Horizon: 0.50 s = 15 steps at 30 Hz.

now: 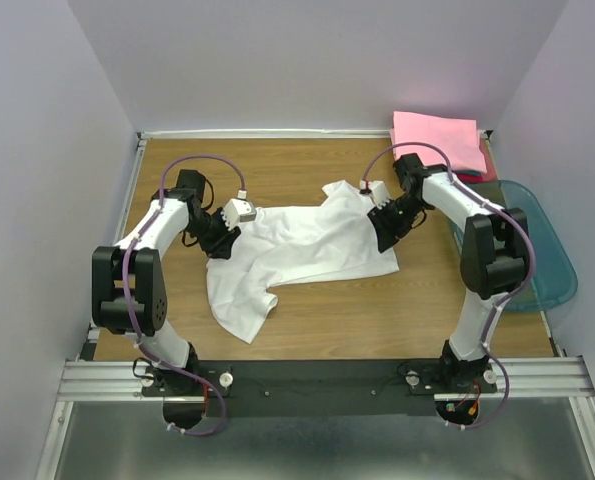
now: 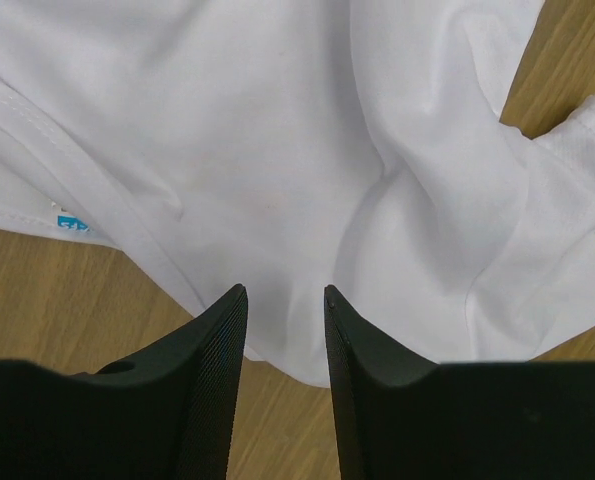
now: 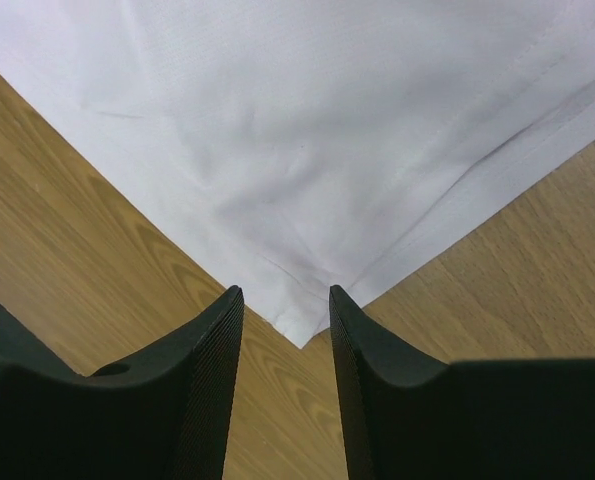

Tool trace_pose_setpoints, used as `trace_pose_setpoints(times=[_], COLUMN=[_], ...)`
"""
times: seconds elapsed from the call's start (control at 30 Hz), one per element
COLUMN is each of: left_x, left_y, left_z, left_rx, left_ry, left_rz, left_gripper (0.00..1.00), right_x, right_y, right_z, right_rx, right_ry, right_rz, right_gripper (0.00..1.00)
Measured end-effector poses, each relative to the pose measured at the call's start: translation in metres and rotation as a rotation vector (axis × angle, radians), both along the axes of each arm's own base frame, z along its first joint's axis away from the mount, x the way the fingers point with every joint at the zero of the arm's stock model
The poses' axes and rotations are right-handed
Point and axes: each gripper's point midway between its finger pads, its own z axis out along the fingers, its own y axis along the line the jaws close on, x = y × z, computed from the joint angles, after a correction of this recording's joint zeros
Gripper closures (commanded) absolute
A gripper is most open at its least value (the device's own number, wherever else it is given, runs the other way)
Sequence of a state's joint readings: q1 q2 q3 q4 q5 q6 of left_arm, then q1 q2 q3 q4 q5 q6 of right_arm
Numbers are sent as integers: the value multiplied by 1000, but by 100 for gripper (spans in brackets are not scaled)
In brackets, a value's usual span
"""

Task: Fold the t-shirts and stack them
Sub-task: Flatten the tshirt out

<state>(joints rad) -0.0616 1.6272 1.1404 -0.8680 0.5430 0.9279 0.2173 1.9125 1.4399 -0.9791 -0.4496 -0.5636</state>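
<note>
Parted and clamping nothing, the left gripper (image 2: 285, 300) straddles a rumpled edge and the right gripper (image 3: 286, 300) a flat corner of the white t-shirt (image 1: 307, 245) spread across the middle of the table (image 1: 377, 320), cloth that looks light, limp and best pinched at those edges.

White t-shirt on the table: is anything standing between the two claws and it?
Nothing visible does. The left gripper is open right at an edge of the white t-shirt, and the right gripper is open at one of its corners. Only the bare wooden table lies beside them.
</note>
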Motion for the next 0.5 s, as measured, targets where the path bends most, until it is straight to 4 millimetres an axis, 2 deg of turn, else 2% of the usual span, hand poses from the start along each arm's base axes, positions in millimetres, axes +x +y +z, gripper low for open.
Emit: trace_pose_setpoints(times=[0.5], left_x=[0], left_y=[-5], left_z=[-2], left_rx=[-7], left_ry=[11], left_rz=[9], left_gripper=[50], right_x=[-5], right_y=[-12], right_z=[-36], right_rx=[-114], right_ry=[6], right_rz=[64], right_gripper=[55])
